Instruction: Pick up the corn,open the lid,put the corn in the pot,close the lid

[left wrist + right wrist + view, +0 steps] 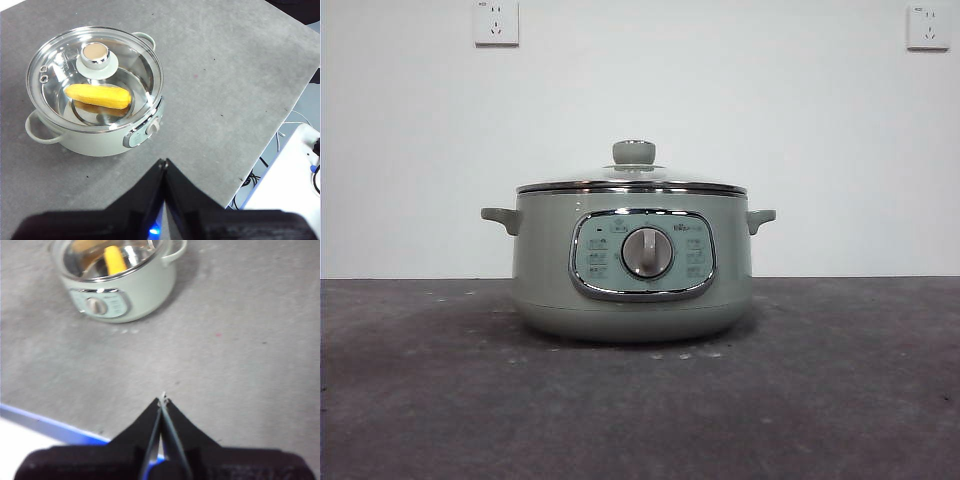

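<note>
The yellow ridged corn cob [98,96] lies inside the sage-green cooker pot [632,262], under its seated domed glass lid [95,77], mid grey table [840,400]. Both the left tool [163,162] and right tool [163,399] hang clenched and empty, well apart from it.

One pot [632,290], two side handles on it, one dial on its front panel. One lid [125,60] on the pot, with one knob [634,152]. One corn [98,96] inside, seen through the glass, well ahead of the left gripper's [163,162] closed jaws. Two grippers: that one and the right gripper [163,399], tips also together. Two wall sockets [496,22]. One table [840,400].
</note>
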You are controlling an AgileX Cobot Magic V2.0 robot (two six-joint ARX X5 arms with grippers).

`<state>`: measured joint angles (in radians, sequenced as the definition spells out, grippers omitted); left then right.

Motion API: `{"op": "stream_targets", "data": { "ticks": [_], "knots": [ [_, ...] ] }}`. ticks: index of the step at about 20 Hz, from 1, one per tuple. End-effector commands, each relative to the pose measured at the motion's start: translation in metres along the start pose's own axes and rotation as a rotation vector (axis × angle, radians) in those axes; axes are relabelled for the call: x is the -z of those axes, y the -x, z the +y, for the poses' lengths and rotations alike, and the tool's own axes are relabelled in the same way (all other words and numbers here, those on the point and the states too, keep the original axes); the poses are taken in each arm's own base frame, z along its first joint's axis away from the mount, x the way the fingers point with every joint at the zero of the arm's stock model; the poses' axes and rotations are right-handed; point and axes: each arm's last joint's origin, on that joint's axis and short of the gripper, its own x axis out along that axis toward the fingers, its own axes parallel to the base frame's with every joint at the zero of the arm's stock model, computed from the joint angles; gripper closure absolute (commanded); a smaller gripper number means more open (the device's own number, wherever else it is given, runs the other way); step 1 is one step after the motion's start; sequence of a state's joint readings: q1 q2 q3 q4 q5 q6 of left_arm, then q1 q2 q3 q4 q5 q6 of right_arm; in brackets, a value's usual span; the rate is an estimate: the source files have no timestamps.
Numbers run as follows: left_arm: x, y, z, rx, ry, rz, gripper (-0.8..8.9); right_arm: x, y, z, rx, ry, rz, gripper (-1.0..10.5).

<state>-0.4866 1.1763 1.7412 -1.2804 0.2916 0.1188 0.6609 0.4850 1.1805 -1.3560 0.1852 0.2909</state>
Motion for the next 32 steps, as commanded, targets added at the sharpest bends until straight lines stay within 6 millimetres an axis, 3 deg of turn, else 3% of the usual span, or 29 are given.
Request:
{"op": "stream_targets", "data": {
  "ticks": [1, 6, 13, 16, 19, 21, 23, 28, 32],
  "knots": [
    [0.0, 0.0, 0.001, 0.0, 0.005, -0.001, 8.18, 0.003, -0.001, -0.002, 0.037, 0.01, 0.017, 9.5],
    [0.0, 0.0, 0.001, 0.0, 0.005, -0.001, 8.17, 0.003, -0.001, -0.002, 0.049, 0.01, 0.014, 9.5],
    [-0.014, 0.001, 0.004, -0.049, -0.06, -0.135, 8.17, 0.003, -0.001, -0.002, 0.049, 0.01, 0.014, 9.5],
    [-0.016, 0.021, 0.02, -0.195, -0.142, -0.267, 8.17, 0.003, -0.001, -0.002, 0.049, 0.01, 0.014, 9.5],
    [-0.002, 0.036, 0.03, -0.223, -0.176, -0.434, 8.17, 0.003, -0.001, -0.002, 0.049, 0.01, 0.014, 9.5],
    [0.021, 0.034, 0.038, -0.279, -0.198, -0.525, 8.17, 0.003, -0.001, -0.002, 0.049, 0.01, 0.014, 9.5],
    [0.053, 0.02, 0.047, -0.37, -0.205, -0.579, 8.17, 0.003, -0.001, -0.002, 0.049, 0.01, 0.014, 9.5],
    [0.155, -0.042, 0.058, -0.52, -0.129, -0.578, 8.17, 0.003, -0.001, -0.002, 0.049, 0.01, 0.014, 9.5],
    [0.223, -0.082, 0.056, -0.565, -0.041, -0.562, 8.17, 0.003, -0.001, -0.002, 0.049, 0.01, 0.014, 9.5]
  ]
}}
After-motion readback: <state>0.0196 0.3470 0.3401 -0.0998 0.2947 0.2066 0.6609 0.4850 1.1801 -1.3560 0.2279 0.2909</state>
